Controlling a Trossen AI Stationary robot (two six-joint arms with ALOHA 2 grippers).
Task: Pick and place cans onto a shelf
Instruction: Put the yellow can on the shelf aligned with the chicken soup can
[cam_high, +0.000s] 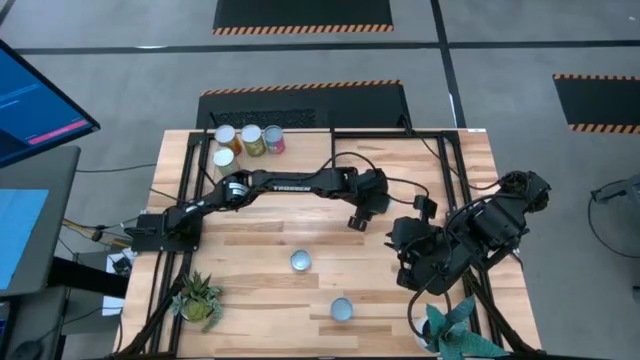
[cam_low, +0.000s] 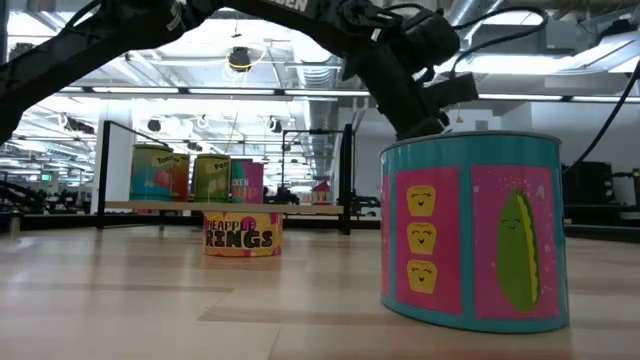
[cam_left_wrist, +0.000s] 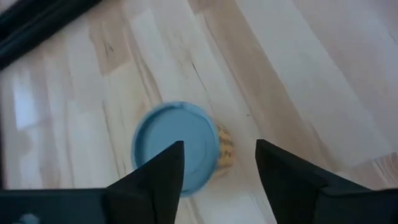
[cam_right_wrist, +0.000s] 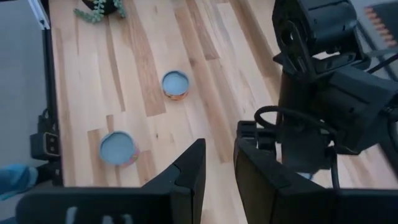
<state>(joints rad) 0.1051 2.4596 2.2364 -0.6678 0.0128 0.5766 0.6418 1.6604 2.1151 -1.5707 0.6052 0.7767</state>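
A yellow-labelled can with a pale blue top (cam_high: 301, 261) stands upright on the table; it also shows in the low view (cam_low: 243, 233) and the right wrist view. A teal and pink can (cam_high: 341, 309) stands nearer the front edge and looms large in the low view (cam_low: 470, 230). Several cans (cam_high: 250, 140) stand on the shelf (cam_low: 300, 207) at the far left. My left gripper (cam_left_wrist: 221, 165) is open and empty, held above the table just far and right of the yellow can (cam_high: 357, 220). My right gripper (cam_right_wrist: 219, 168) is slightly open and empty at the right side.
A potted plant (cam_high: 200, 297) stands at the near left and another (cam_high: 460, 332) at the near right. My folded right arm (cam_high: 450, 245) takes up the table's right side. The shelf's black posts (cam_low: 347, 178) rise at the far side.
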